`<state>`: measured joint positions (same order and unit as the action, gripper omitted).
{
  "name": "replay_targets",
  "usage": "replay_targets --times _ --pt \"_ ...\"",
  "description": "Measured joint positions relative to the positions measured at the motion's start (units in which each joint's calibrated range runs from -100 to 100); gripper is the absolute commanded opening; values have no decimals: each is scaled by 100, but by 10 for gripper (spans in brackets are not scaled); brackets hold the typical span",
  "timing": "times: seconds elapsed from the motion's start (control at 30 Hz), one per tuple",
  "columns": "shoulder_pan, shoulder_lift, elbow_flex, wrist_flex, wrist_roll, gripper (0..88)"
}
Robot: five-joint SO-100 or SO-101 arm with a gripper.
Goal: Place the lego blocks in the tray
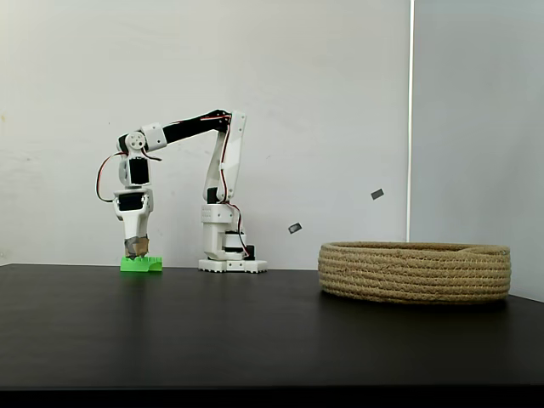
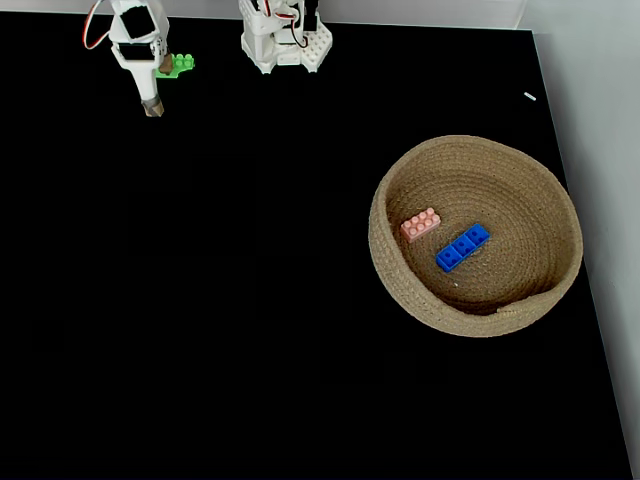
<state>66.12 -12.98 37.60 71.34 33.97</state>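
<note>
Nearest the side-on fixed camera, the tray (image 1: 415, 272) is sitting on the dark table (image 1: 212, 331), to the right in that view. From the high fixed view it is already holding the pink brick (image 2: 420, 224) and the blue brick (image 2: 463, 247), lying just beside each other on its floor. Two of three are home, so the step in hand looks like the pick of the last one.

Farther back, well apart from the tray and near the arm's base (image 1: 231, 263), the green brick (image 1: 141, 264) is resting on the table. The gripper (image 1: 137, 248) is pointing straight down onto it, its tips appearing to meet the brick's top (whether the fingers are apart or already pinching it, I cannot tell). In the high view the brick (image 2: 181, 64) is peeking out just right of the gripper (image 2: 152, 105).

Next, I judge, comes a firm pinch, a lift over the rope rim, then a long swing across to the tray.
</note>
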Motion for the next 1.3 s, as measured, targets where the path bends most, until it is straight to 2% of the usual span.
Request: replay_targets --times 0.37,0.53,0.83,1.3 --pt "464 0 -1608 1494 366 344" --pt "651 -102 -1308 1681 503 346" --pt "1099 -1120 840 503 825 356" --pt "1425 -1043 1829 -869 908 355"
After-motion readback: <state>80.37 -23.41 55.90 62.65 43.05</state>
